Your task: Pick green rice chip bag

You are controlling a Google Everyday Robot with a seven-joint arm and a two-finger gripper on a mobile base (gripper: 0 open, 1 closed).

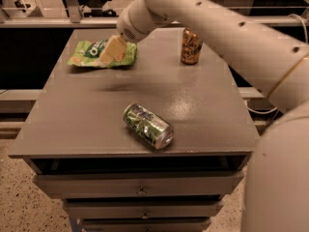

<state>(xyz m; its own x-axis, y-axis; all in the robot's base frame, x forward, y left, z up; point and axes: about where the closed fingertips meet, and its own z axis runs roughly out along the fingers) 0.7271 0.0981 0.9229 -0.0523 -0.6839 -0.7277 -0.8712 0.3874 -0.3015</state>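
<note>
The green rice chip bag (91, 55) lies flat at the far left of the grey table top (87, 115). It is light green with a darker centre and white lettering. My gripper (112, 50) hangs over the bag's right half, its cream-coloured fingers pointing down and left, and it covers part of the bag. My white arm reaches in from the right across the upper part of the view.
A crushed green-silver can (147, 125) lies on its side near the table's front middle. A brown can (191, 46) stands upright at the far right. Drawers (140, 185) sit under the front edge. A rail and dark gap run behind the table.
</note>
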